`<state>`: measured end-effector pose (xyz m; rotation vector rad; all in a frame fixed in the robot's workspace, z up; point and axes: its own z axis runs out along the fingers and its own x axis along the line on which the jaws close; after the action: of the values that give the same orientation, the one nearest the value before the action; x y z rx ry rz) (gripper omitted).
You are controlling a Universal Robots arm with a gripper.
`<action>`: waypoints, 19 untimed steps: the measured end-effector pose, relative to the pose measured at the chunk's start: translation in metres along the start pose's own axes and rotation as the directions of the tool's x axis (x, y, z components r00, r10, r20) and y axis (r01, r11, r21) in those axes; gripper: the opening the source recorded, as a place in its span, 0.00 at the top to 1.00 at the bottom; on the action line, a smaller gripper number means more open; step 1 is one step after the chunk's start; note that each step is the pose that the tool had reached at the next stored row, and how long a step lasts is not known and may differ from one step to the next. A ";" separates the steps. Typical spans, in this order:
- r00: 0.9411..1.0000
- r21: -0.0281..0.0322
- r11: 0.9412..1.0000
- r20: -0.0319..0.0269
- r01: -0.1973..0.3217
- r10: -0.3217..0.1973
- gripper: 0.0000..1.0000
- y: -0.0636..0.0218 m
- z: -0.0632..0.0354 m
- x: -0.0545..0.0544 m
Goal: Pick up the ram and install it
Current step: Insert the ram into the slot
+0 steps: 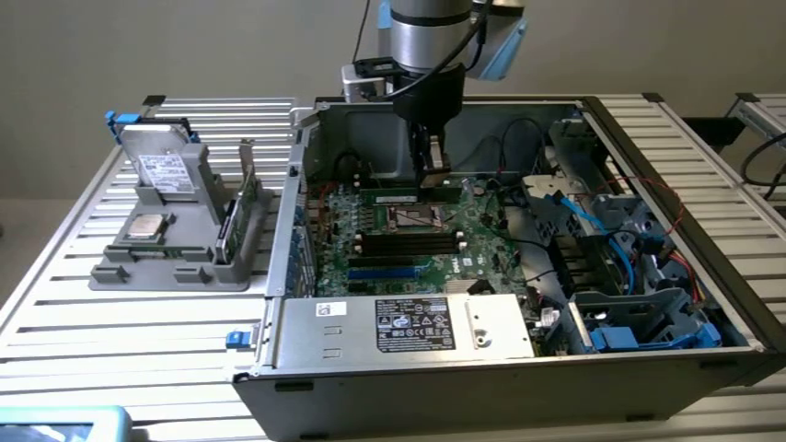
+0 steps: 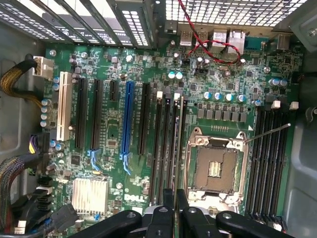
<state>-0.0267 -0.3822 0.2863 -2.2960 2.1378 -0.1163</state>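
Note:
My gripper (image 1: 432, 175) hangs inside the open computer case (image 1: 687, 304), above the motherboard (image 1: 473, 262). Held between its fingertips is a long thin green strip with a whitish label, the ram (image 1: 411, 196), level and parallel to the black memory slots (image 1: 406, 244). In the wrist view the gripper (image 2: 175, 197) has its fingers (image 2: 167, 210) almost together, with only a narrow slit between them. That slit lines up with the bank of black slots (image 2: 169, 144) beside the empty processor socket (image 2: 216, 166). The ram itself cannot be made out there.
A grey holder (image 1: 172, 267) on the slatted table at the exterior view's left carries a drive (image 1: 160, 170), a silver processor chip (image 1: 147, 226) and upright green cards (image 1: 249, 198). Cables (image 1: 639, 249), a power supply (image 1: 406, 322) and the socket's raised lever (image 2: 267, 133) crowd the case.

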 end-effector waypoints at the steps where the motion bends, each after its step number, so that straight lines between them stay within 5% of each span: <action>1: 1.000 0.000 1.000 0.000 0.000 0.000 0.86 0.0000 0.0000 0.000; 15: 0.999 -0.001 0.999 -0.003 -0.038 0.038 0.86 -0.0001 0.0076 0.001; 19: 0.999 0.010 0.999 -0.003 -0.043 0.044 0.86 0.0001 0.0110 0.001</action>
<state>-0.0262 -0.3834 0.2754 -2.2442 2.1823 -0.1307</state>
